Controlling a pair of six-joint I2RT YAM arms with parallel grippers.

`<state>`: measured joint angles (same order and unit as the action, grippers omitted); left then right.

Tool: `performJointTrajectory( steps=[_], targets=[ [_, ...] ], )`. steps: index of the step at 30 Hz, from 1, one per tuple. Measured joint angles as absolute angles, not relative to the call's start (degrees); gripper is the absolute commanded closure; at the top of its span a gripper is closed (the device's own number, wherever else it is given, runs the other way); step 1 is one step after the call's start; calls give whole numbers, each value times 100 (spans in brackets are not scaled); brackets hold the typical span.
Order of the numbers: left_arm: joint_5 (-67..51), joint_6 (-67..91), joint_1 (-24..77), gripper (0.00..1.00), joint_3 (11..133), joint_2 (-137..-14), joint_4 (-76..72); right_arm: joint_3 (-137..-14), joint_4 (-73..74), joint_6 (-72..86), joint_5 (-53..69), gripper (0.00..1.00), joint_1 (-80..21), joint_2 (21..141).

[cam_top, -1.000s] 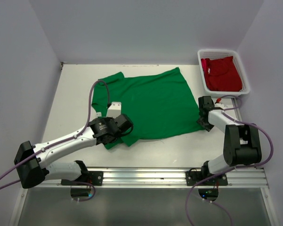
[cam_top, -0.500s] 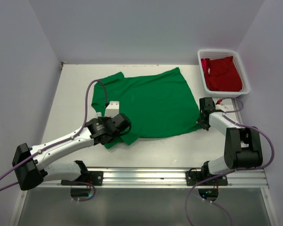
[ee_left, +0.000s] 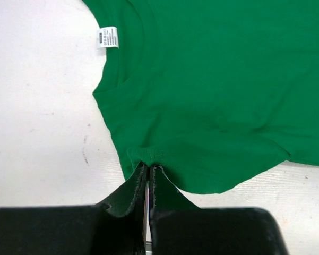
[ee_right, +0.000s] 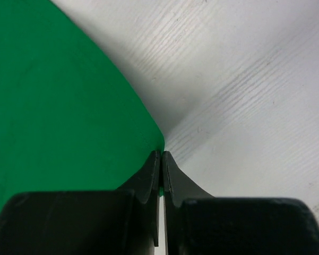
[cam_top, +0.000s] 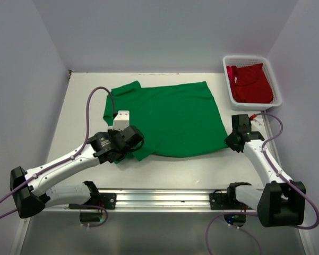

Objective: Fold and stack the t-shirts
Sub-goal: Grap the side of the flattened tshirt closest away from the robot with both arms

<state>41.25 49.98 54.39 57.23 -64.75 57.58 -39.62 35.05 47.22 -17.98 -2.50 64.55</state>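
1. The green t-shirt (cam_top: 170, 119) is spread out in the middle of the white counter (cam_top: 79, 106), with its near edge held up by both pincers. Its neckline is toward the left arm and its hem toward the right arm.
2. The left pincer (cam_top: 130, 154) is raised at the shirt's near left edge, close to the neckline. The left wrist view shows its fingers (ee_left: 132, 186) pressed together and clamped on a small bunched fold of the green cloth.
3. A small white label (ee_left: 108, 37) lies at the neckline, farther from that pincer.
4. The right pincer (cam_top: 228, 140) is at the shirt's near right corner. In the right wrist view its fingers (ee_right: 148, 175) are together, and the green corner tapers into the tips, so it is clamped on the cloth.
5. Beside that corner the counter is bare.
6. The red t-shirt (cam_top: 250, 84) lies crumpled inside the white mesh basket (cam_top: 246, 57). The basket stands at the far right corner of the counter, well apart from the green shirt.
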Motion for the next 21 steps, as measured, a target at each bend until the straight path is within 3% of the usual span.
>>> performJointTrajectory(
  steps=[13,21],
  targets=[
    [4676,4971,5330,100,6029,-6106,6366,-4305,4165,4211,-1540,100,-255,6084],
    [4755,4049,4921,100,6027,-6519,5256,-4875,3970,3859,-1693,100,-255,6949]
  ],
)
